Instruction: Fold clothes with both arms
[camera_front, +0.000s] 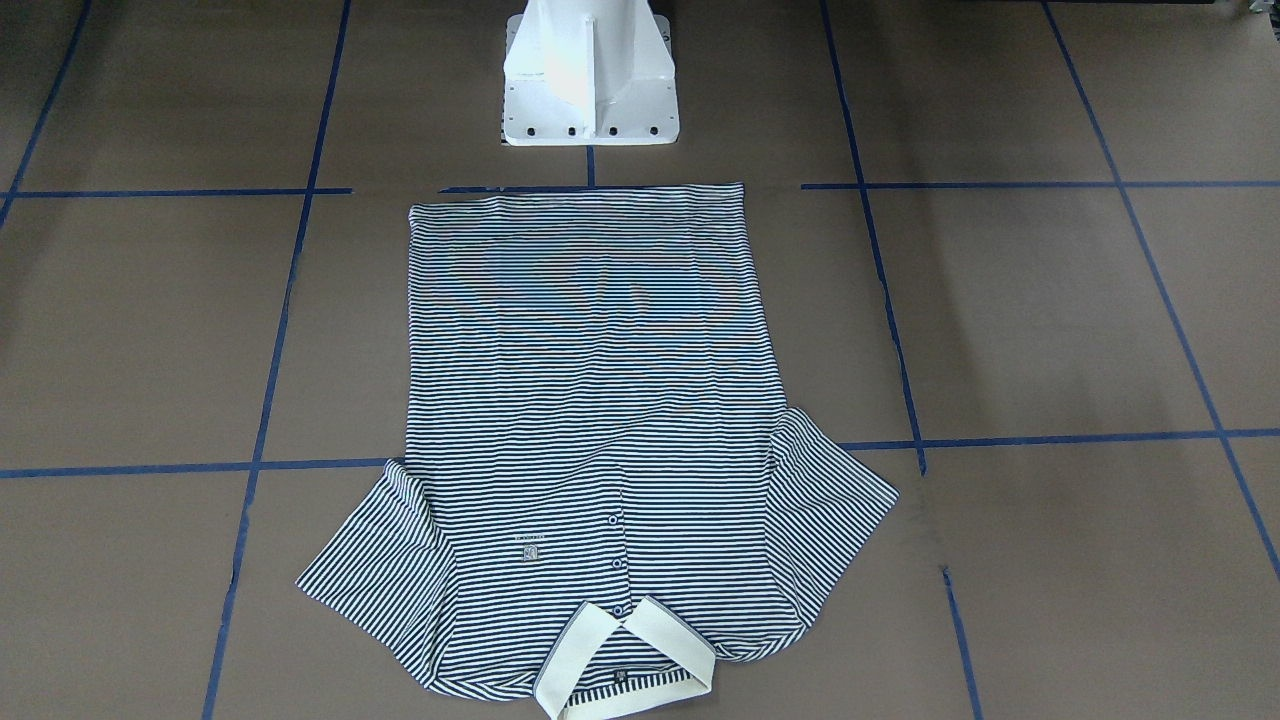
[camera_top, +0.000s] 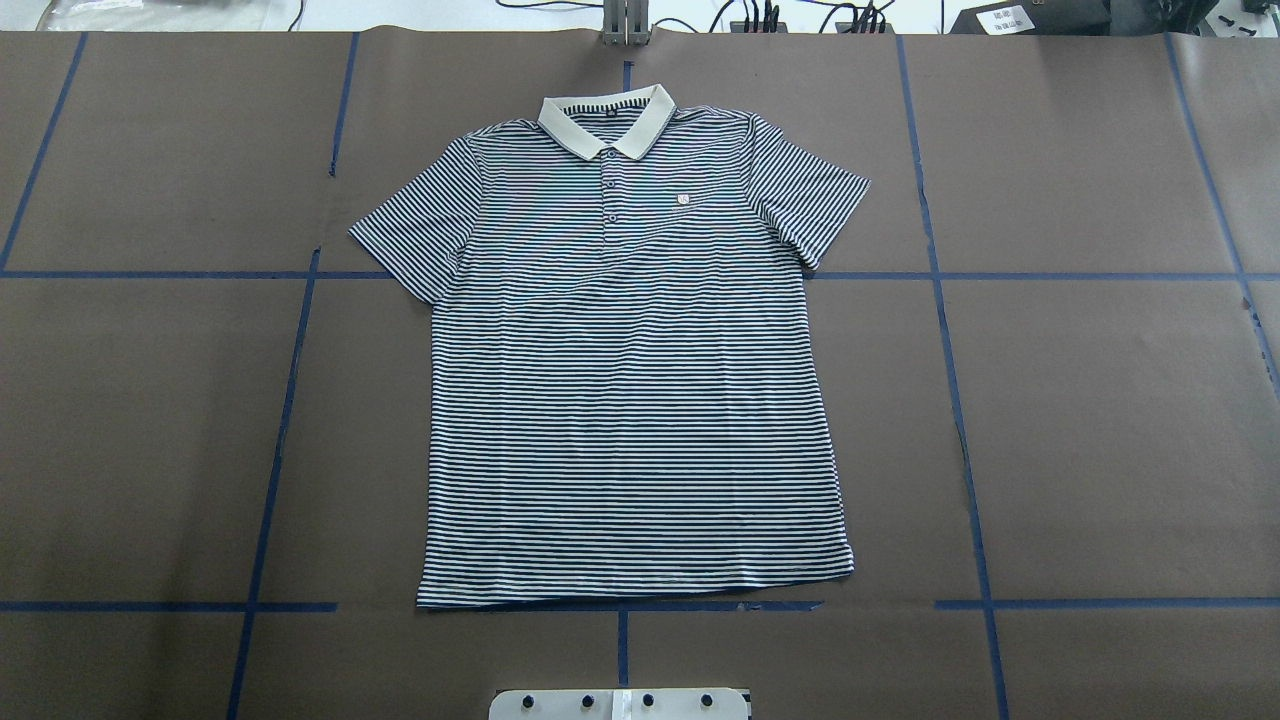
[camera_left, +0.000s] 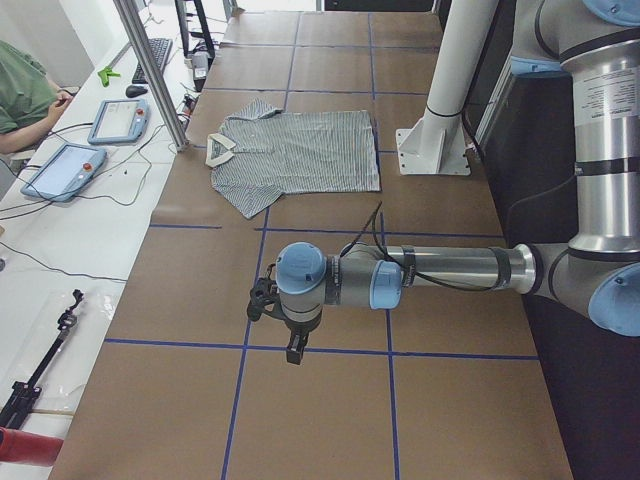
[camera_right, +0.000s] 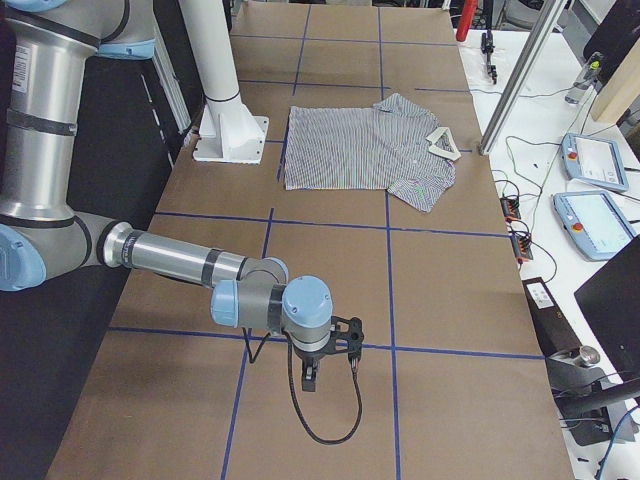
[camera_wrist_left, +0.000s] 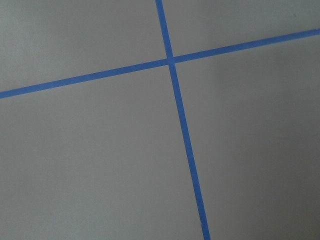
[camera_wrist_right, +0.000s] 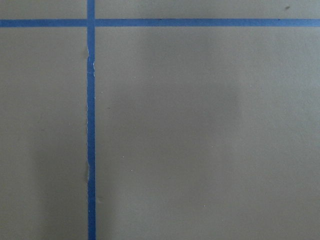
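The striped navy-and-white polo shirt (camera_top: 630, 380) lies flat and face up in the table's middle, sleeves spread. Its cream collar (camera_top: 607, 120) is at the far edge and its hem near the robot's base. It also shows in the front-facing view (camera_front: 590, 400), the left view (camera_left: 300, 150) and the right view (camera_right: 350, 150). My left gripper (camera_left: 285, 335) hangs over bare table far off the shirt, toward the table's left end. My right gripper (camera_right: 325, 362) hangs likewise toward the right end. Both show only in side views, so I cannot tell whether they are open. Both wrist views show only brown paper and blue tape.
The white pedestal base (camera_front: 590, 80) stands just behind the shirt's hem. Blue tape lines (camera_top: 290, 380) grid the brown table cover. A metal post (camera_left: 150, 70), tablets (camera_left: 65, 170) and a seated operator (camera_left: 20, 90) are beyond the far table edge.
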